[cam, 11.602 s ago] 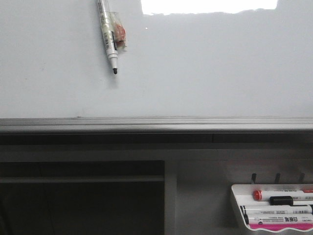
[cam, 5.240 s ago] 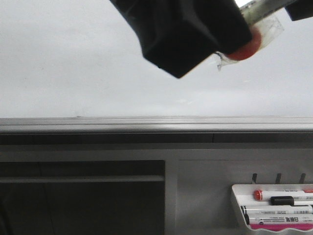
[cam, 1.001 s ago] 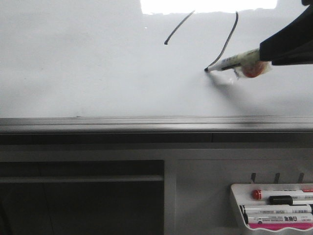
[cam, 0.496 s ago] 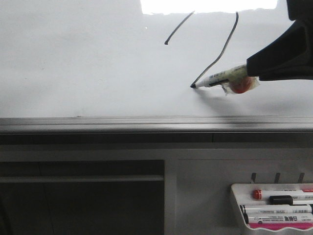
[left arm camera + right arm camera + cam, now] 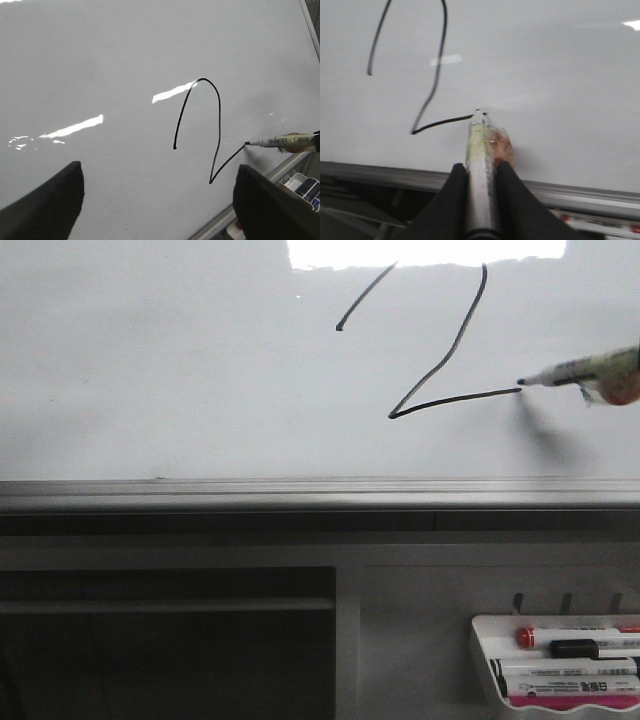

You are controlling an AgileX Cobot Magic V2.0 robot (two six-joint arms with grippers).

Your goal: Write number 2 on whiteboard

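Observation:
The whiteboard (image 5: pixel 150 380) fills the upper front view. The number 2 (image 5: pixel 455 401) is drawn on it in thin black line: a short slanted left stroke, a long diagonal and a base stroke. My right gripper (image 5: pixel 481 167) is shut on a white marker (image 5: pixel 481 150) with red-stained tape. The marker tip (image 5: pixel 521 382) is just off the board at the right end of the base stroke. In the front view only the marker shows, at the right edge. My left gripper (image 5: pixel 157 200) is open and empty, facing the board and the number 2 (image 5: pixel 219 120).
A grey metal rail (image 5: pixel 300 492) runs along the board's bottom edge. Below it are a dark panel and a small white pen tray (image 5: pixel 485 650) at the lower right holding several markers.
The marker has moved right from the bottom corner of the diagonal, drawing the base stroke. The right gripper's dark body has left the front view.

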